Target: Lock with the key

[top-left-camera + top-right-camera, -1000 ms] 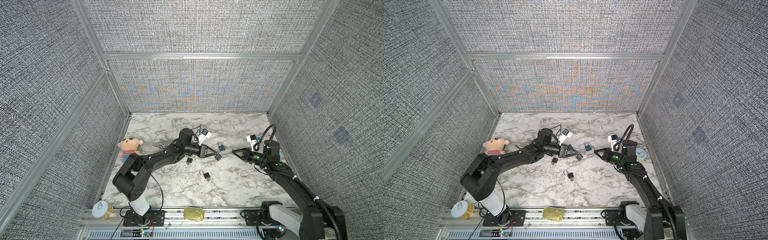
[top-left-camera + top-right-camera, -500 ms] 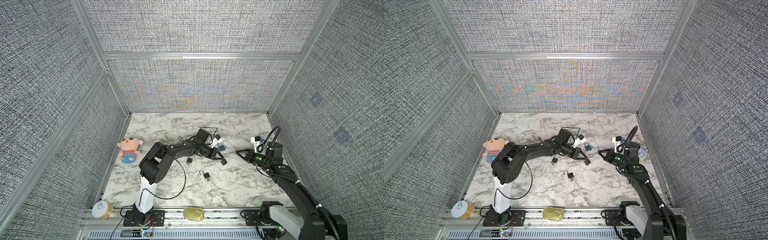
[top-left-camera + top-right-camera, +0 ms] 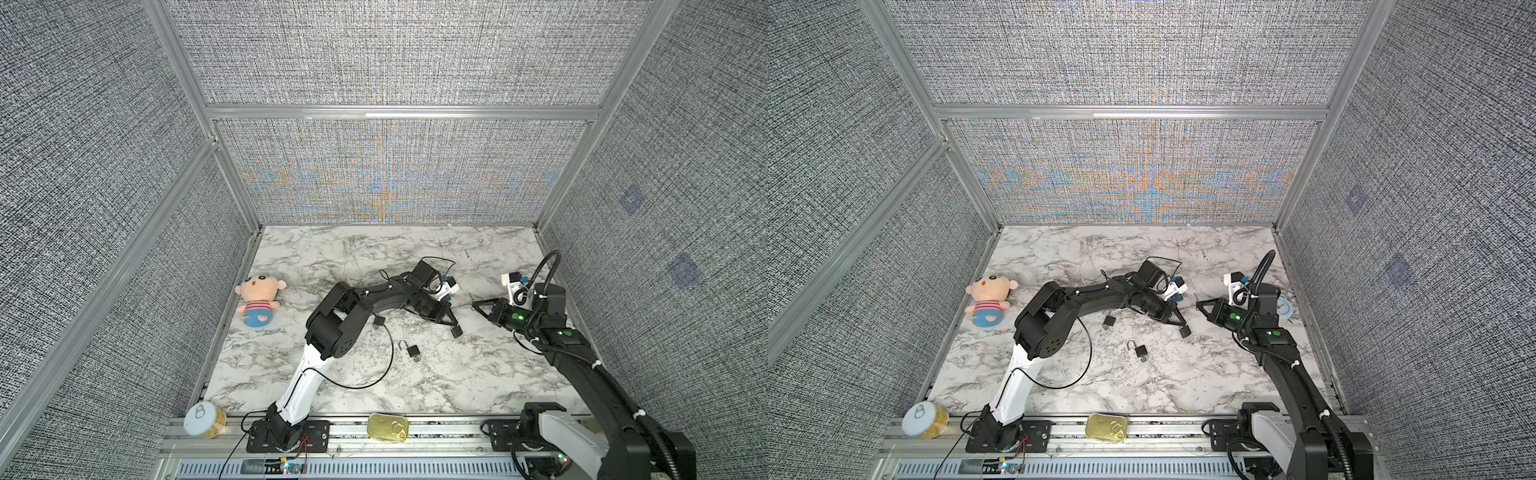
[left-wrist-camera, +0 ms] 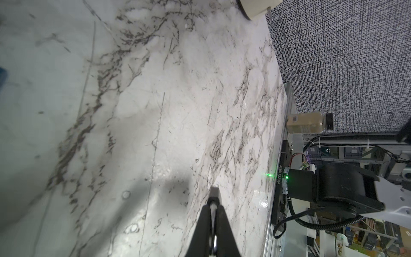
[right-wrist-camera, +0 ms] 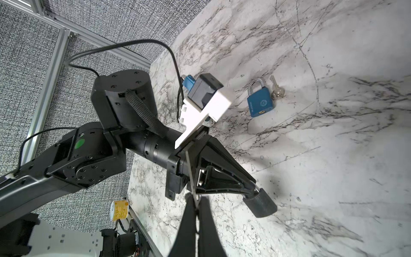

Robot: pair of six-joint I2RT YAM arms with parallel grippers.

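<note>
Black blocky padlock (image 5: 260, 205), steel shackle (image 5: 256, 188) pinched in left tool (image 5: 252, 190).

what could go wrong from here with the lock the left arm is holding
1. The black padlock hangs from the left gripper by its shackle alone, so pushing on it could swing or drop it.
2. The right gripper pinches a thin metal piece, probably the key, at its very tips, so it may twist or slip.

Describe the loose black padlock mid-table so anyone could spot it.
On the marble table, find the left arm's looping black cable. Just right of it lies the black padlock, silver shackle swung open; the held padlock hangs in the left jaws.
</note>
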